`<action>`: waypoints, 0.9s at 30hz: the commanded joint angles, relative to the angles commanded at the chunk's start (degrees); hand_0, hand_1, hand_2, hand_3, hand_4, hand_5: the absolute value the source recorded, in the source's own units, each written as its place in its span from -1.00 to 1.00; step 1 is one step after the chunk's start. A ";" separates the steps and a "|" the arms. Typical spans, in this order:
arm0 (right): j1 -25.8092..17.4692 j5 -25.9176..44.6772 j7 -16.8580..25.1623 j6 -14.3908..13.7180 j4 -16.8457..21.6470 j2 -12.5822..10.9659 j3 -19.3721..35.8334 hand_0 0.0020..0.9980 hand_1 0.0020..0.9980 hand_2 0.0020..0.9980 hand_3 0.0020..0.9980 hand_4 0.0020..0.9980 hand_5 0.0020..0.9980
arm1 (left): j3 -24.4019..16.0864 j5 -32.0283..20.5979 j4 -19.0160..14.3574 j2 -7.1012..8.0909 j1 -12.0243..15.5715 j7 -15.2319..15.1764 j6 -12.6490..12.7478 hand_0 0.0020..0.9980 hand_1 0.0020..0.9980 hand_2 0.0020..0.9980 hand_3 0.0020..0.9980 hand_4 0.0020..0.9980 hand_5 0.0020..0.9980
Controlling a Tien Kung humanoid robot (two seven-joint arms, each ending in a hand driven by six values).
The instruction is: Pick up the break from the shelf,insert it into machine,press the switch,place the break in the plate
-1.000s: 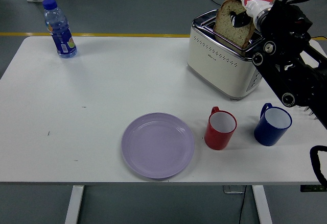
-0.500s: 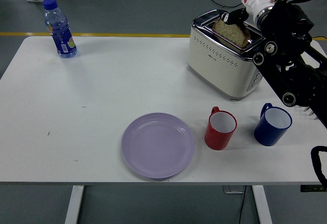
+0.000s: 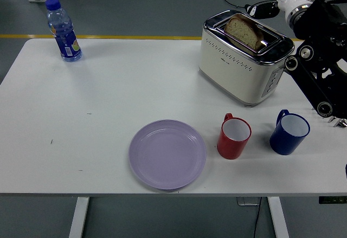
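Sitting down in the toaster (image 3: 244, 56) slot now is the bread slice (image 3: 245, 31), with a good part of its pale cut face still poking out above the chrome rim, whereas a second ago it was still being held high over the slot by the right robot hand (image 3: 263, 8). That hand has since been pulled back up and away to the far right, and it's no longer touching the bread; its dark fingers (image 3: 259, 9) look loosely extended with nothing held, so the grip can be called released. So the insert step can pretty much be counted as done, and the switch press is probably what's up next. The lever looks to be on the toaster's right end face, which is only partly seen from this angle, so a reach down and around that corner would likely be needed, and the blue mug (image 3: 288, 132) just below could be bumped if the arm is swung low. The purple plate (image 3: 167, 153) is parked empty near the front edge of the white surface (image 3: 108, 102), well apart from the toaster, with the red mug (image 3: 233, 135) just beside it on the right. A water bottle (image 3: 63, 30) is standing upright at the far left corner, out of the way. The left arm isn't seen anywhere.
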 joint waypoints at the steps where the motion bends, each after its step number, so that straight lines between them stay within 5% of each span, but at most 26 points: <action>1: -1.48 1.86 -0.28 -2.34 1.68 -1.28 0.66 0.62 0.59 0.77 0.82 0.51 -0.49 | -0.04 -0.17 0.00 -0.02 0.06 -0.04 0.04 0.36 0.38 0.35 0.12 -0.43 0.64; 4: -3.90 5.43 -0.42 -8.65 4.59 -3.02 1.87 0.62 0.59 0.77 0.82 0.51 -0.49 | -0.07 -0.18 0.00 -0.08 0.12 -0.05 0.04 0.36 0.38 0.35 0.12 -0.43 0.64; 5: -4.59 6.21 -0.15 -10.18 5.32 -3.56 2.41 0.11 0.07 0.22 0.64 -0.16 -0.74 | -0.11 -0.10 0.00 -0.10 0.14 -0.05 0.03 0.36 0.38 0.35 0.12 -0.43 0.65; 10: -8.86 8.43 1.41 -17.65 10.01 -6.52 5.01 0.11 0.07 0.22 0.64 -0.16 -0.74 | -0.38 0.29 0.00 -0.17 0.22 -0.03 0.00 0.36 0.38 0.35 0.12 -0.43 0.65; 11: -9.61 8.35 1.55 -18.23 10.83 -6.97 5.26 -0.30 -0.40 -0.21 0.43 -0.35 -1.00 | -0.48 0.38 0.00 -0.19 0.25 -0.01 0.00 0.36 0.38 0.35 0.12 -0.43 0.65; 17: -15.62 5.20 1.89 -15.18 16.14 -10.26 5.23 -0.39 -0.52 -0.33 0.41 -0.29 -1.00 | -0.60 0.62 0.00 -0.32 0.47 0.05 -0.06 0.36 0.38 0.35 0.12 -0.43 0.65; 27: -21.90 1.67 0.35 -10.68 18.70 -12.50 5.00 -0.45 -0.64 -0.44 0.34 -0.25 -1.00 | -0.47 0.50 0.00 -0.47 0.67 -0.02 -0.02 0.36 0.38 0.35 0.13 -0.42 0.65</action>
